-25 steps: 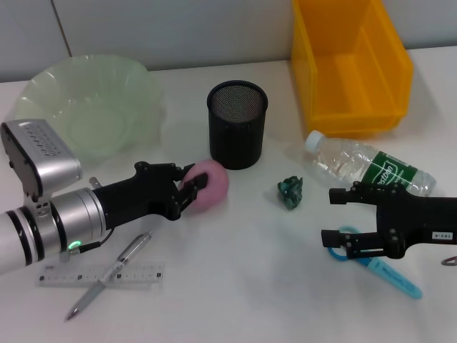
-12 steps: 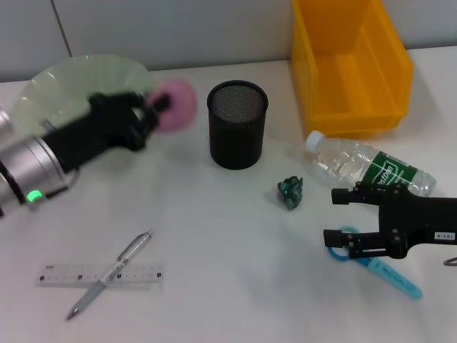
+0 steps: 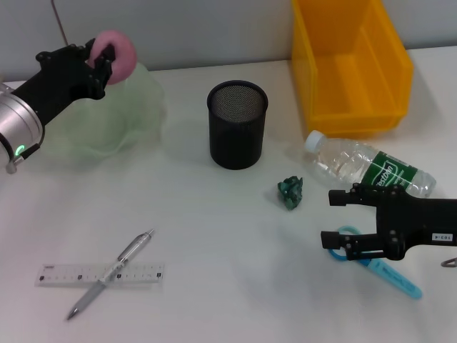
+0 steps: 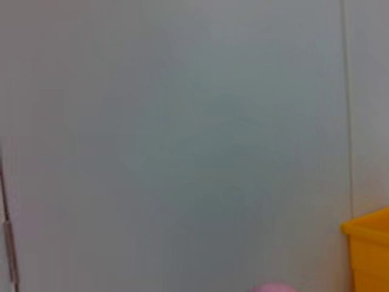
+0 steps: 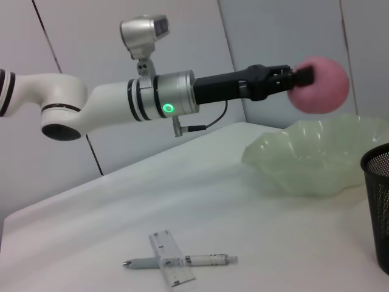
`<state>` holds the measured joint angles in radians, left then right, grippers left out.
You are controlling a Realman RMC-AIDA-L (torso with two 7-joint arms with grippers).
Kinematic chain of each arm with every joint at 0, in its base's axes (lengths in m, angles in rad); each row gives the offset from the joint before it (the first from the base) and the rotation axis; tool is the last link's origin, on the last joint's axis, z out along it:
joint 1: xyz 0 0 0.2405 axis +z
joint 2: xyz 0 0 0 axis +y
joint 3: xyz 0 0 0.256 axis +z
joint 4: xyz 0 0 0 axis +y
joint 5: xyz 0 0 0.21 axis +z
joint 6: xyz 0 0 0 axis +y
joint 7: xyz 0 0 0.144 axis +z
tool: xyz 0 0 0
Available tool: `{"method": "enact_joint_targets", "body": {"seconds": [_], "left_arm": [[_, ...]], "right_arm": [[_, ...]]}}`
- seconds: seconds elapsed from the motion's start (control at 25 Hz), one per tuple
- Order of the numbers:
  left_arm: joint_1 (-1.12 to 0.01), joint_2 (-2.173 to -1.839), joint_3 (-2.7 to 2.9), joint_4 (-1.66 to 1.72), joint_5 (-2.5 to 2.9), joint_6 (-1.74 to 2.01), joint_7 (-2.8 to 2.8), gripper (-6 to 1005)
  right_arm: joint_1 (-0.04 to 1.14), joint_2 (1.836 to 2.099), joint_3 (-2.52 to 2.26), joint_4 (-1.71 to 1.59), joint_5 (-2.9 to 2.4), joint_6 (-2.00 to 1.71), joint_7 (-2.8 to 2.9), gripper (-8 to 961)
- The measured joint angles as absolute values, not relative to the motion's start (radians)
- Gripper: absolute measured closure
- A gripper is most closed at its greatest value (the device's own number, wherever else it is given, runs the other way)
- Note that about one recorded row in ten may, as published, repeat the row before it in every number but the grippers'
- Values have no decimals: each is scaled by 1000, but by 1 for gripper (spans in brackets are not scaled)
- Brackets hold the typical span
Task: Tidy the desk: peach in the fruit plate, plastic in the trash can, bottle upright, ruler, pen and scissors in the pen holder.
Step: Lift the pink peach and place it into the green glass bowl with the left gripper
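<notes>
My left gripper (image 3: pixel 100 58) is shut on the pink peach (image 3: pixel 118 51) and holds it in the air above the pale green fruit plate (image 3: pixel 132 107); the right wrist view shows the peach (image 5: pixel 319 85) over the plate (image 5: pixel 316 155). My right gripper (image 3: pixel 334 216) stands open just above the blue scissors (image 3: pixel 382 270). The bottle (image 3: pixel 368 168) lies on its side. Green crumpled plastic (image 3: pixel 290 191) sits beside it. A pen (image 3: pixel 111 273) lies across the ruler (image 3: pixel 100 274). The black mesh pen holder (image 3: pixel 237 123) stands mid-table.
A yellow bin (image 3: pixel 350 61) stands at the back right, behind the bottle. In the left wrist view only a grey wall, a sliver of the peach (image 4: pixel 273 287) and a corner of the yellow bin (image 4: pixel 368 255) show.
My left arm lifted the peach from the table beside the pen holder and carried it up and back-left over the fruit plate. The right gripper stayed over the scissors.
</notes>
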<state>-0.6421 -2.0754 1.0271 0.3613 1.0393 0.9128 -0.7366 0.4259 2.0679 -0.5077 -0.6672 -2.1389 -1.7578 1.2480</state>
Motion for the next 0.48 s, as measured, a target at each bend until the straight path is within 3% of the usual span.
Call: {"method": "enact_joint_targets", "body": {"seconds": [0.28,0.48], "left_arm": [[-639,-2074,1026,366,999,891,-735,621],[-628,-2072,1026,369,995,895,-735,524]], "right_arm": [[429,2069,-508,-667,-2136,-1762,1248,126],[435,2069,-508,-667,-2134,-1765,1250,127]]}}
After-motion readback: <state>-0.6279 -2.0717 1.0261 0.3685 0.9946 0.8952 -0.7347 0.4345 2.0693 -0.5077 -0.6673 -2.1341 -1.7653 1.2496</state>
